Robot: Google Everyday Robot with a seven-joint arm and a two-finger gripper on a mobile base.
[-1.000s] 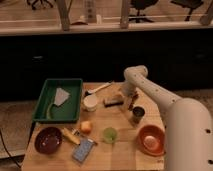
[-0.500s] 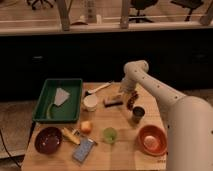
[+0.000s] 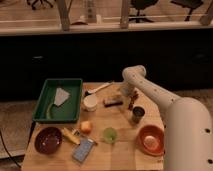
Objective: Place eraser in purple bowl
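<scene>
The eraser (image 3: 113, 102), a small oblong block with a tan top over a dark underside, lies on the wooden table (image 3: 125, 152) near its middle. The purple bowl (image 3: 48, 139), dark maroon and shallow, stands at the front left corner. My gripper (image 3: 129, 100) hangs down from the white arm's bend, low over the table, just right of the eraser and a little behind a dark cup (image 3: 138, 114). I cannot tell whether it touches the eraser.
A green tray (image 3: 46, 112) holding a grey item lies at the back left. A white cup (image 3: 90, 102) and a white spoon (image 3: 100, 88) are left of the eraser. An orange fruit (image 3: 86, 126), a green cup (image 3: 109, 134), a yellow stick (image 3: 70, 135), a blue-grey pad (image 3: 83, 150) and an orange bowl (image 3: 151, 139) stand in front.
The arm's bend has shifted slightly, up and then down again. The gripper stays beside the eraser, which has not moved.
</scene>
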